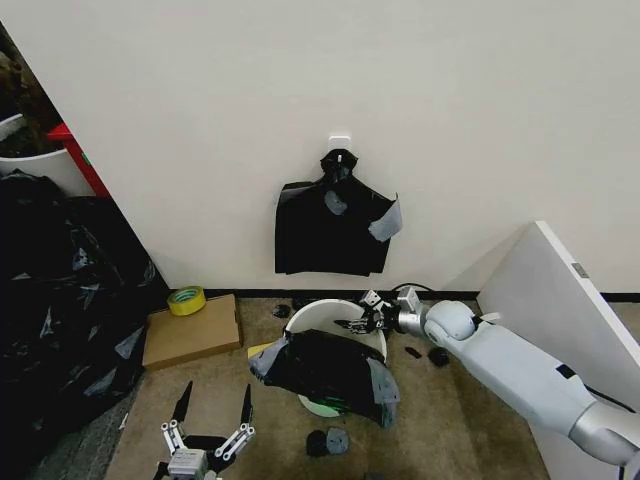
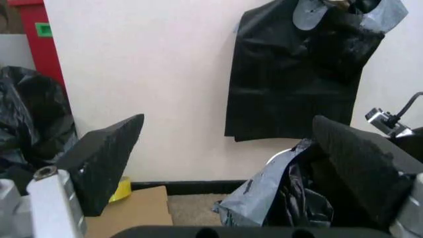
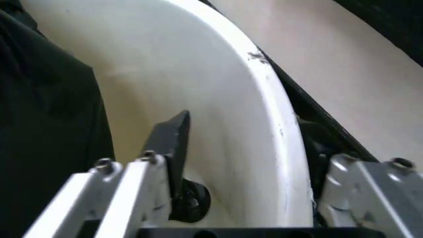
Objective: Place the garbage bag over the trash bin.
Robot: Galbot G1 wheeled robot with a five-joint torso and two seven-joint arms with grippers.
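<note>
1. Two grippers: the right gripper (image 1: 362, 322) straddles the far rim of the trash bin (image 1: 310, 316), jaws apart, one finger inside
2. The garbage bag (image 1: 330, 370) drapes the near rim, toward the robot
3. The left gripper (image 1: 213, 413) waits released, farther away

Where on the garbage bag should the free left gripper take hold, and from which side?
Probably the folded grey edge at the near-left corner of the garbage bag, coming from the robot's left. That flap hangs loose outside the trash bin, nearest the open left gripper. The right gripper straddles the far rim.
</note>
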